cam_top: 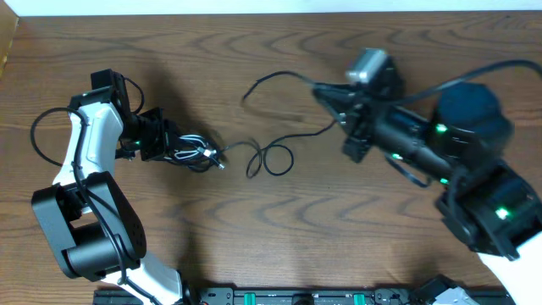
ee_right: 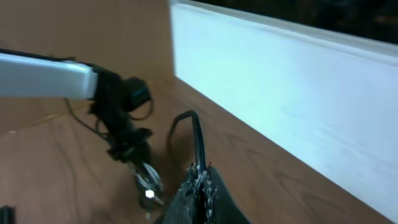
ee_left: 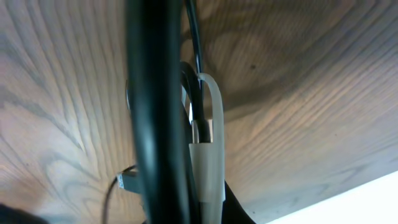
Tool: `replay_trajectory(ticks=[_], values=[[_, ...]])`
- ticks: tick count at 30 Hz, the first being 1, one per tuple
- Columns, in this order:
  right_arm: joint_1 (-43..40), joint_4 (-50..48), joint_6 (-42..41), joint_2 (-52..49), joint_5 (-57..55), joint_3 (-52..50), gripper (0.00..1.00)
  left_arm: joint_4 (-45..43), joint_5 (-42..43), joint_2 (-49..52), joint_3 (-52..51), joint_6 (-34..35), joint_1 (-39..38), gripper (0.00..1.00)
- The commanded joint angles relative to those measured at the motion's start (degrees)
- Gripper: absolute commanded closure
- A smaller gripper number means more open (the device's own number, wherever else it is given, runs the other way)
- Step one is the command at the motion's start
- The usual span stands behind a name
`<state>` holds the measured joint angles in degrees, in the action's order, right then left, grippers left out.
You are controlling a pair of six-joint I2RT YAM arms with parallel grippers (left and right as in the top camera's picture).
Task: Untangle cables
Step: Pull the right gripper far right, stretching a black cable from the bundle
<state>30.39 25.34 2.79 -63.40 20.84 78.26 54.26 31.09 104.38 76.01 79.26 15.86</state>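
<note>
Matt wood-grain table, glossy black cables, smooth white plastic left arm

The cables loom blurred in the left wrist view, cut off top and bottom.

- bundle of cables: black and white cords coiled tight, left of the counter's middle.
- black cable: trails right from the bundle, curls into a small loop mid-counter, then arches toward the far edge.
</note>
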Motion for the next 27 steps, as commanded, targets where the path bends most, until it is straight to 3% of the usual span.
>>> replay_trajectory(ticks=[1, 4, 15, 20, 27], values=[[-3.17, 3.19, 0.17, 1.18, -4.39, 0.33, 0.99, 0.55, -3.85, -0.33, 0.33, -6.38, -0.09, 0.92], [-4.98, 6.82, -2.36, 0.79, -10.05, 0.31, 0.99, 0.52, -5.11, -0.33, 0.33, -10.54, -0.07, 0.92], [-9.29, 19.89, -10.08, -6.47, -30.29, 0.31, 0.99, 0.74, -3.45, -0.33, 0.33, -10.23, -0.09, 0.92], [-11.61, 22.93, -11.69, -10.40, -33.29, 0.31, 0.99, 0.94, 1.36, -0.33, 0.61, -17.88, -0.15, 0.93], [-16.72, 27.08, -12.20, -14.38, -35.52, 0.31, 0.99, 5.38, 1.20, -1.60, 1.90, -29.40, -2.64, 0.93]])
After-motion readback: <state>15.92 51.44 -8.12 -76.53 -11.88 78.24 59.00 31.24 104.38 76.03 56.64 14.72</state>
